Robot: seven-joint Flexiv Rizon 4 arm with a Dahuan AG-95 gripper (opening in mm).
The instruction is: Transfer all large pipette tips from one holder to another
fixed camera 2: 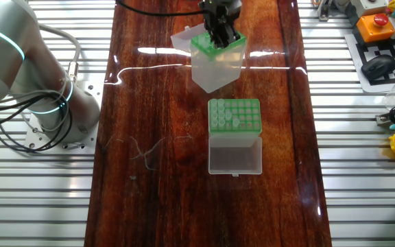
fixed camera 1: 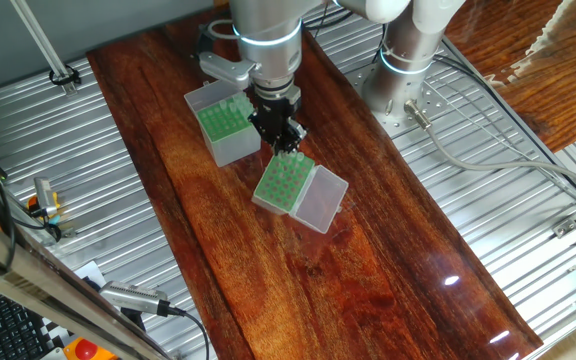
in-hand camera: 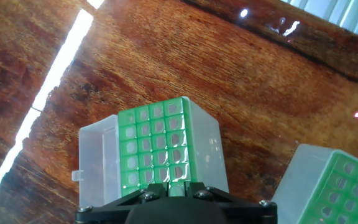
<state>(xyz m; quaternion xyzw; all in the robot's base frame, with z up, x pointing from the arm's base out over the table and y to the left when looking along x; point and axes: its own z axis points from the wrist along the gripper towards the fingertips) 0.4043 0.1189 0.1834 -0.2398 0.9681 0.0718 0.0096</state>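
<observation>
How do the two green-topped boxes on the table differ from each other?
One box is under the gripper; the other box sits nearer the table's middle. The other box's clear lid lies flat beside it; the first box's whitish lid hangs behind it. Pipette tips show in the other box's rack. Both have green perforated tops.

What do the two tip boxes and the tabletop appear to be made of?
Both look like plastic. The grey-sided box has cloudy translucent walls and an opaque green rack top. The clear-lidded box has the same green rack; its open lid is see-through, the wood showing beneath. The tabletop looks like dark reddish wood with visible grain and a glossy, probably lacquered finish reflecting lights.
</observation>
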